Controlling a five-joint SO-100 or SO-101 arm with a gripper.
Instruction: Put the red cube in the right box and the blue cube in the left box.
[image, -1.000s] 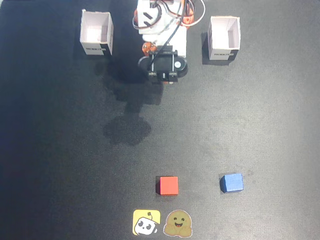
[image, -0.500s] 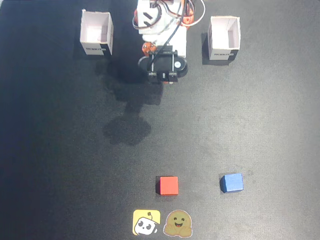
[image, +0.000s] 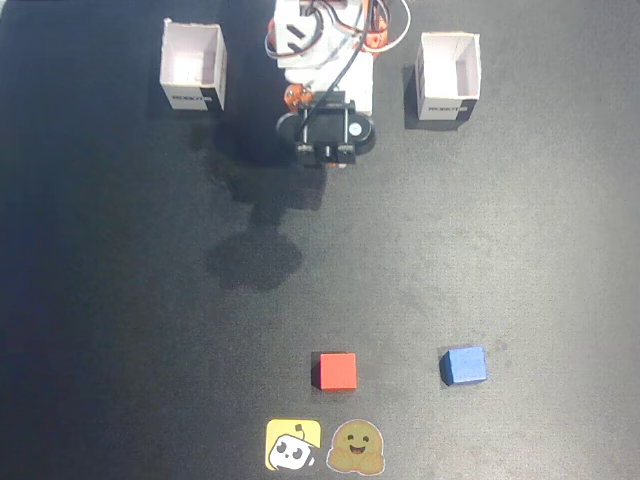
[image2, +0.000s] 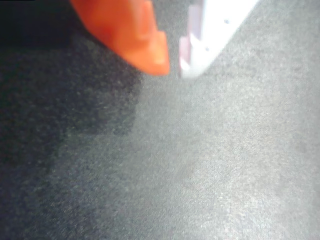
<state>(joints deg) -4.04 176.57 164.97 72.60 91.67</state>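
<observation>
And here's the gripper (image2: 173, 67), orange finger and white finger tips nearly together with only a thin gap, clamping nothing, just dark mat (image: 120, 300) beneath. In the fixed view the arm (image: 325, 90) is folded up top between two white boxes (image: 194, 67) (image: 447, 77). The red cube (image: 336, 370) sits near the bottom edge (just above two stickers (image: 293, 444)), the blue cube (image: 463, 365) to its right, well apart from the arm.
</observation>
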